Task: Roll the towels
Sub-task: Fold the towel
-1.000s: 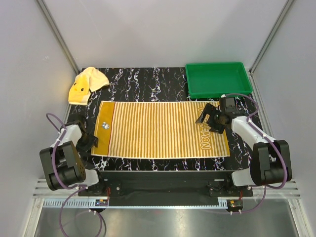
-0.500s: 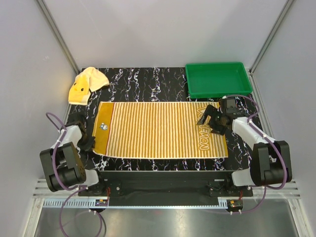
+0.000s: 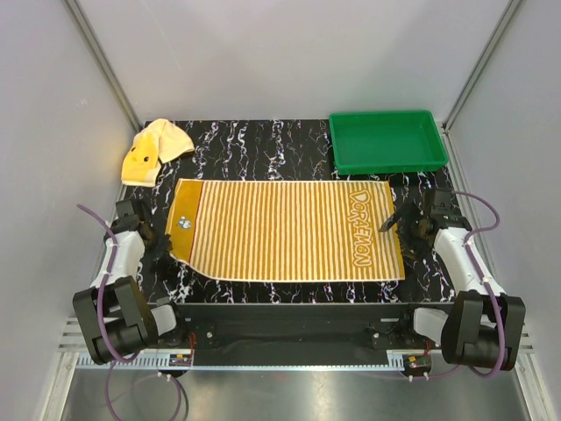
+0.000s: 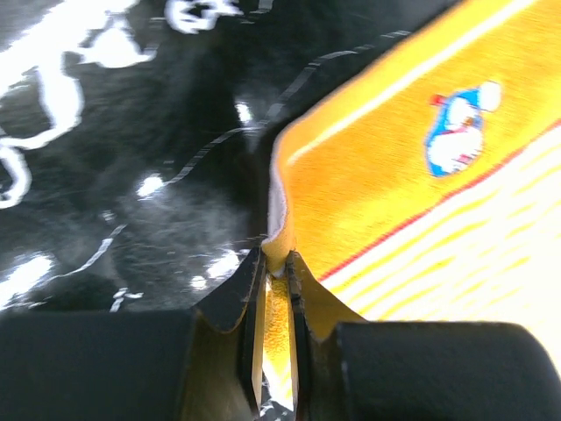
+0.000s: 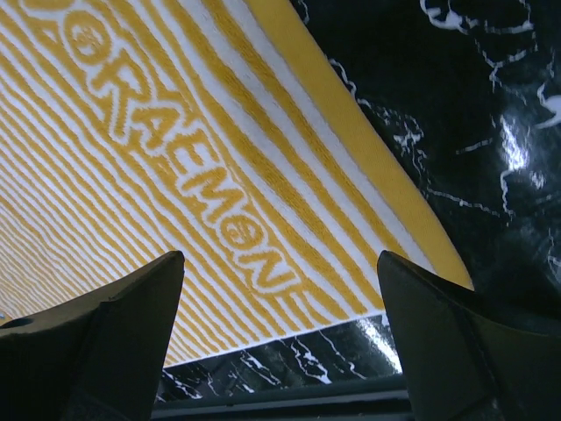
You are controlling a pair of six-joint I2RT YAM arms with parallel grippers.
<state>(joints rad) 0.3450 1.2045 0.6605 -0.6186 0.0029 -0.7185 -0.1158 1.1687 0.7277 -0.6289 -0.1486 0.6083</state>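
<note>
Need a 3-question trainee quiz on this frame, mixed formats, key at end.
1. Fill in: the yellow towel lies crumpled at the table's far ____ corner.
2. True or false: the left gripper is shut on an edge of the striped towel.
3. The right gripper is: A) open, by the lettered end; B) shut on that towel; C) shut on the yellow towel.
Key: 1 left; 2 true; 3 A.

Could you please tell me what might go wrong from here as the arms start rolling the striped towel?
The left gripper pinches only the very edge of the striped towel at its left end, so the cloth could slip out when lifted. The right gripper hangs open over the lettered end, holding nothing; pulled from one side only, the towel may drag or roll crooked.
</note>
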